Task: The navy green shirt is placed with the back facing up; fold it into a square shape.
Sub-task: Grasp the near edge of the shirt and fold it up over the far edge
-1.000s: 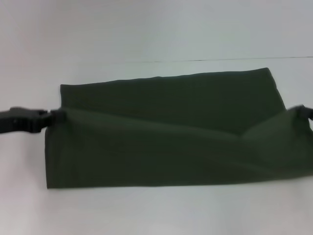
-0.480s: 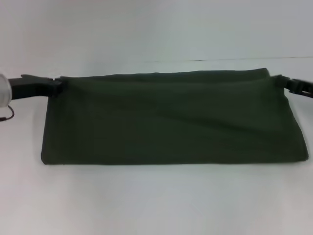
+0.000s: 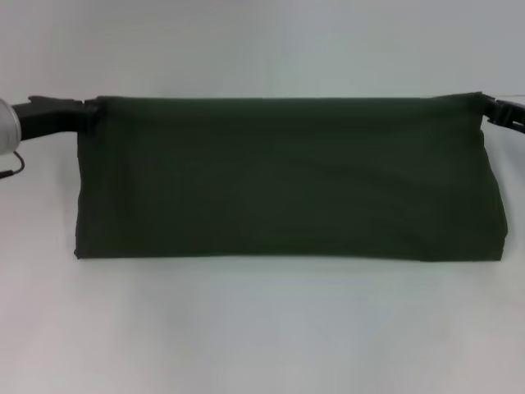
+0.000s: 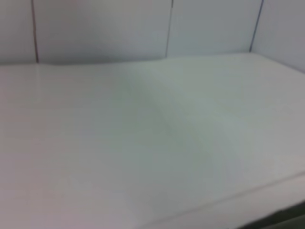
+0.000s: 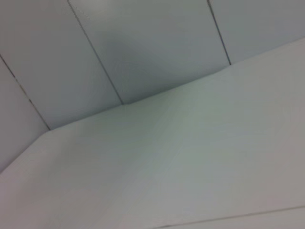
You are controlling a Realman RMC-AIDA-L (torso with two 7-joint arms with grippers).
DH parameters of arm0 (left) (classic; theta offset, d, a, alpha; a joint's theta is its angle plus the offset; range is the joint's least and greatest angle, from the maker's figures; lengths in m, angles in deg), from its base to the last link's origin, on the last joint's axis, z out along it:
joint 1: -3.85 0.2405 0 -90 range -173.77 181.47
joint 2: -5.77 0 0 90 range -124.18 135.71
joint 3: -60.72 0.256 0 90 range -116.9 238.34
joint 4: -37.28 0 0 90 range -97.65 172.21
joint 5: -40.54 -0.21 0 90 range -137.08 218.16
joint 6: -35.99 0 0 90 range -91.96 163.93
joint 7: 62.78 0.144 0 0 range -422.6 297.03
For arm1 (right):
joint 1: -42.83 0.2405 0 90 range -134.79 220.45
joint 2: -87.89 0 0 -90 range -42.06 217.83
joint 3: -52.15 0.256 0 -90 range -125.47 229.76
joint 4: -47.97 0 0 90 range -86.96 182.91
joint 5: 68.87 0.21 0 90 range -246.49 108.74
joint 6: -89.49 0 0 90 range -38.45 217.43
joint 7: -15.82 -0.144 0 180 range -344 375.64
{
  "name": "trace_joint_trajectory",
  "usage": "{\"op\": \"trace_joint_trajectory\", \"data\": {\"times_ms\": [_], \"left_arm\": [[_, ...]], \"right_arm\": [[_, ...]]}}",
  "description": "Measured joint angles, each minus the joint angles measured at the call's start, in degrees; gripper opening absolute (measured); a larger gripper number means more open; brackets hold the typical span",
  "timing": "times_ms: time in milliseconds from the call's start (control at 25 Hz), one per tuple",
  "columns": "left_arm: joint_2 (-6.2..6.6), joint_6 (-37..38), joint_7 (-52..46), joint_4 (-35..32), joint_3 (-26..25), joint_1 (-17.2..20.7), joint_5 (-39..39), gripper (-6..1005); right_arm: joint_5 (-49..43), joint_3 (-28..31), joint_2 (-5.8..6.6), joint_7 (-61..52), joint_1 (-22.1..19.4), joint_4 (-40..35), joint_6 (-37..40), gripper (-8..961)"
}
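The navy green shirt [image 3: 287, 176] hangs as a wide dark olive band across the middle of the head view, its plain fabric stretched taut along the top edge and its lower fold resting on the white table [image 3: 262, 328]. My left gripper [image 3: 89, 111] is shut on the shirt's top left corner. At the top right corner, my right gripper [image 3: 484, 105] is shut on the fabric too. Both hold the edge raised above the table. The left wrist view shows a bit of the shirt in its bottom right corner; neither wrist view shows any fingers.
White table surface lies in front of the shirt and to both sides. The wrist views show mostly the white tabletop [image 4: 143, 143] and panelled grey walls [image 5: 143, 43] behind it.
Both grippers have carried the shirt's held edge away from me. The loose diagonal fold has pulled flat, and the shirt now hangs as one taut band.
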Motion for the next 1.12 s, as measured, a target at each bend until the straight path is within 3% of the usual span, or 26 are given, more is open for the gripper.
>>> {"op": "trace_joint_trajectory", "data": {"times_ms": [160,360,1120], "left_arm": [[-0.02,-1.5,0.7,0.1,0.1,-0.5,1.4,42],[-1.01,-5.3,4.0,1.6,0.1,-0.7,4.4,42],[-1.52,-9.8,6.5,5.1,0.9,-1.7,5.7,44]], "right_arm": [[0.6,0.0,0.09,0.2,0.5,-0.1,-0.6,42],[1.5,0.0,-0.57,2.5,1.3,0.4,-3.4,42],[1.7,-0.9,-1.46,7.4,3.5,3.7,-10.3,44]]}}
